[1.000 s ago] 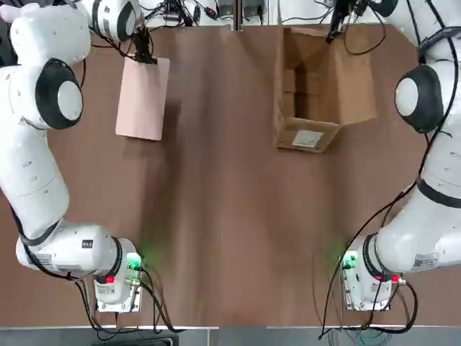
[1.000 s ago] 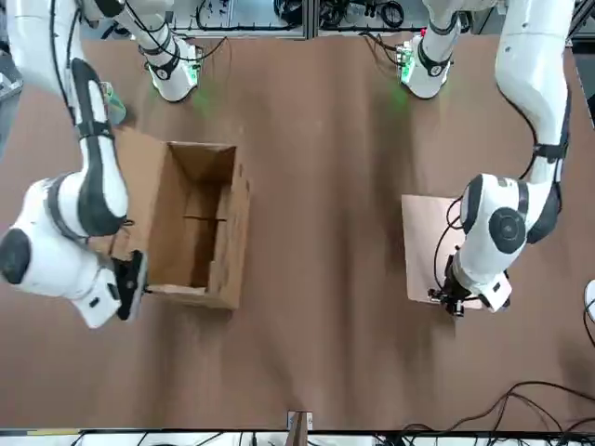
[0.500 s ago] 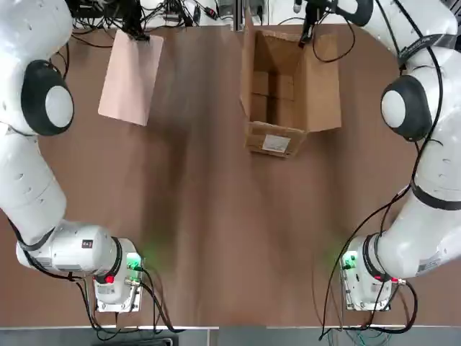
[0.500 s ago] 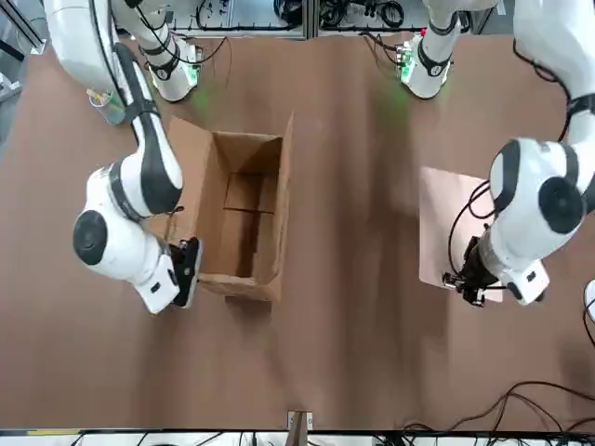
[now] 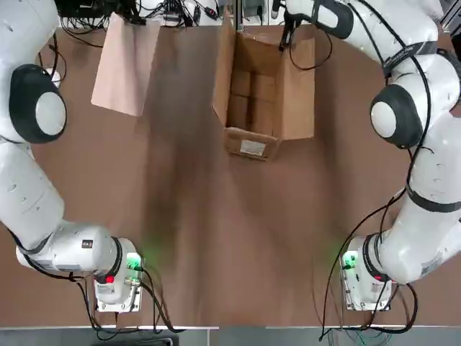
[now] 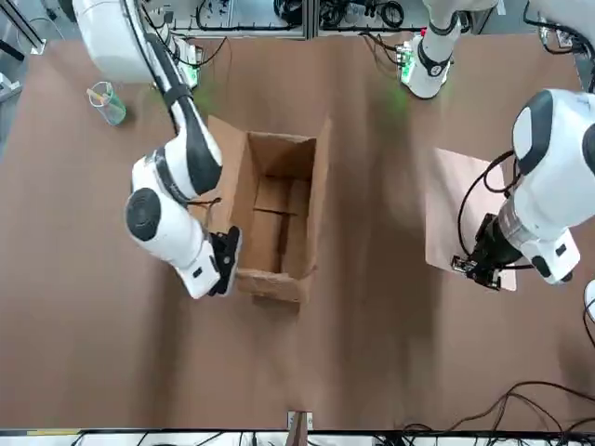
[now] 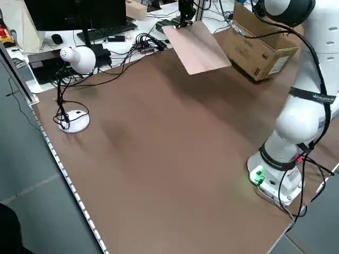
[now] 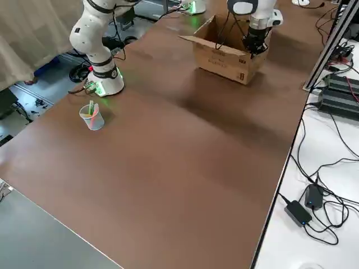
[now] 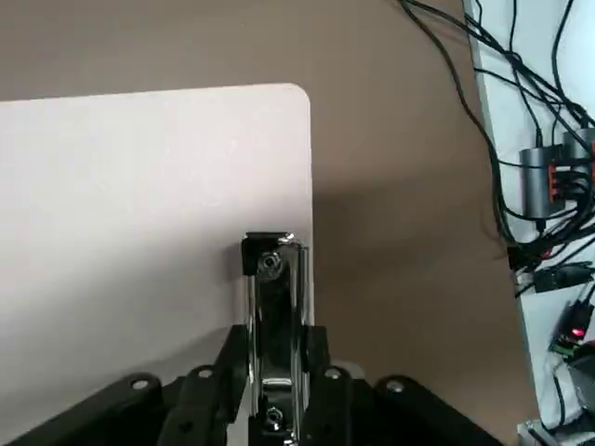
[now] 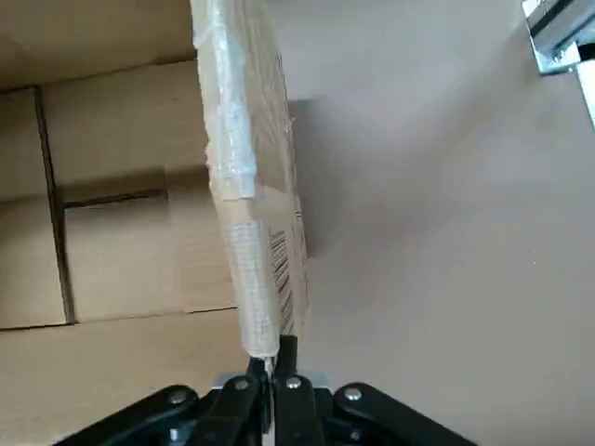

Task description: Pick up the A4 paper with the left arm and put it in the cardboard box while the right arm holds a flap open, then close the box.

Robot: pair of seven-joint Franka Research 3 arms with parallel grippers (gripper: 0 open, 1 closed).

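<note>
Cardboard box [image 5: 258, 97] sits far-centre on counter [image 5: 216, 231], right claw [image 10: 271, 372] pinching flap edge. Left claw [image 9: 274, 376] clamps paper [image 5: 124, 65] by clip [image 9: 274, 307], airborne left of box. Advice: hold flap wide, tilt sheet, feed free end into opening.

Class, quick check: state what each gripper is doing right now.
Left gripper: shut on the metal clip of the A4 paper.
Right gripper: shut on a flap edge of the cardboard box.
</note>
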